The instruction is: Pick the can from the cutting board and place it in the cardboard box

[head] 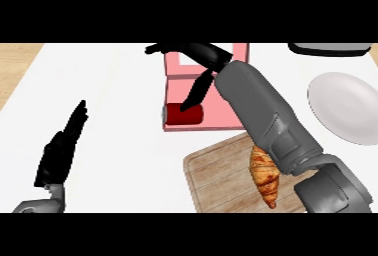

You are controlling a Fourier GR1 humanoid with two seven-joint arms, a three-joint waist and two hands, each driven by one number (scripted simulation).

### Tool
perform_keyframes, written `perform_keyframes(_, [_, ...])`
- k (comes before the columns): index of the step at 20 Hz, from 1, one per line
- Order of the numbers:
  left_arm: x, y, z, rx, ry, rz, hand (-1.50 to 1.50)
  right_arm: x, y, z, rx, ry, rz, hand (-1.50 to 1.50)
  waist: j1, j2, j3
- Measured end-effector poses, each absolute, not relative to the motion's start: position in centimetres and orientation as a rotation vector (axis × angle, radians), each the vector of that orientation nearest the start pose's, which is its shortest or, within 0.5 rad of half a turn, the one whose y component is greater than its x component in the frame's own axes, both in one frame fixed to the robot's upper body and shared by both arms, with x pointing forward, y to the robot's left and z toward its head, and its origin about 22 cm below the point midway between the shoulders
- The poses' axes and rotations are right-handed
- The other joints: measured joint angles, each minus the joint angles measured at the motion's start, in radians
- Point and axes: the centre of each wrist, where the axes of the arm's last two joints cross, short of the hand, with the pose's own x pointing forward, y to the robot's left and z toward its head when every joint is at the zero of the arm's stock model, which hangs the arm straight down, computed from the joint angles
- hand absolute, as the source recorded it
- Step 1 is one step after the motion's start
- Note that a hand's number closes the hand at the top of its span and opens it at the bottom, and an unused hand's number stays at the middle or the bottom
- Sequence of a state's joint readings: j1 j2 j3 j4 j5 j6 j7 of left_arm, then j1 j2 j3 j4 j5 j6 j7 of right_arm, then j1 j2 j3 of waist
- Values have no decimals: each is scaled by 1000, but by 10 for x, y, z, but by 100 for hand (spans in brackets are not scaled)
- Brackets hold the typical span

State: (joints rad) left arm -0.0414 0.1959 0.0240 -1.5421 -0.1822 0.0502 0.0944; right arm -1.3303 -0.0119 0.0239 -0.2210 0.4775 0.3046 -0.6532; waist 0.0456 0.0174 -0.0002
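1. The right hand [193, 57] hung over the pink box [193, 85], fingers relaxed, grasping nothing.
2. The red can [183, 114] lay in the box, just under a down-pointing finger.
3. The left hand [60, 150] rested open, far left.

The can [184, 114] is dark red and round. It lies inside the box [193, 89], at the end closest to the robot, by the left corner. It looks like it is on its side, but that is hard to tell. A black finger reaches down to its top edge.

The box is pink, not brown. It is open on top and has low walls. It is long and runs away from the robot.

The board [221, 172] is light wood with lines in it. It lies just past the box's near end, tilted a bit.
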Motion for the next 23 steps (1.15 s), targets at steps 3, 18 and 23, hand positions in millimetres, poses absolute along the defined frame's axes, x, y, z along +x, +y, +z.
perform_keyframes(3, [253, 278, 16, 351, -1471, -229, 0, 461, -72, 135, 383, -1839, 1082, -150, 5, 2, 0])
perform_keyframes(18, [259, 267, 24, 316, -1522, -268, 0, 485, -230, 192, 343, -1838, 527, -150, 55, 37, 2])
perform_keyframes(23, [263, 261, 26, 304, -1541, -281, 0, 479, -278, 201, 326, -1857, 493, -150, 72, 50, 4])
